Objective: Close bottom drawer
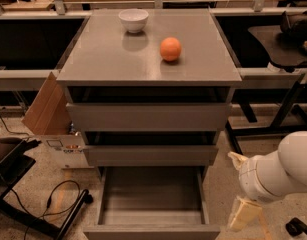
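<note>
While the bottom drawer [152, 201] stands pulled out, the end effector [244, 213] hangs just right of it, open and empty.

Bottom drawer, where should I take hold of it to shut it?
The bottom drawer is handleless and pulled out: probably pinch its front panel's top edge from above, pushing inward. The pincer hangs low at its right.

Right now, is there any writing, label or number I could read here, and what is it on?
Box: printed label with orange marks, too blurred to read.
Cabinet, bottom drawer, bowl, orange: no text.
Gripper, low on the right beside the open bottom drawer: no text.
</note>
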Available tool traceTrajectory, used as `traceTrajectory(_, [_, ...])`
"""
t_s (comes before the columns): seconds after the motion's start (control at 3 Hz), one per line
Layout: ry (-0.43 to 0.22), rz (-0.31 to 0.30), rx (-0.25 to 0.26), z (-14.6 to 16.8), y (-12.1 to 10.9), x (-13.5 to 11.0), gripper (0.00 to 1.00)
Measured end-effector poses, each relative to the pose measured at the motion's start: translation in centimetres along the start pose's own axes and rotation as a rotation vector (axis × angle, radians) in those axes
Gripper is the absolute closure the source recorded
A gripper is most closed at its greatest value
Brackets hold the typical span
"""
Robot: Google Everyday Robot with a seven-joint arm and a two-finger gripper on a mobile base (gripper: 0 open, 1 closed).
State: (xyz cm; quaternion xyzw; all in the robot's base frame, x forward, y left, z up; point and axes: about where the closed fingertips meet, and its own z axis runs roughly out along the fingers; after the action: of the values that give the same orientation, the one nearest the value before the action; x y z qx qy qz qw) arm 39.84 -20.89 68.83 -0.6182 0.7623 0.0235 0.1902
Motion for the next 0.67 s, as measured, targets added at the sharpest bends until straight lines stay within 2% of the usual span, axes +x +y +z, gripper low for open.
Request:
traceTrajectory(0.33, [-0.032, 0.028, -0.004, 3.2, 0.4, 1.1, 0.00])
traceTrajectory(0.67, [-0.095, 0.106, -0.061, 14.9, 3.7, 4.4, 0.26])
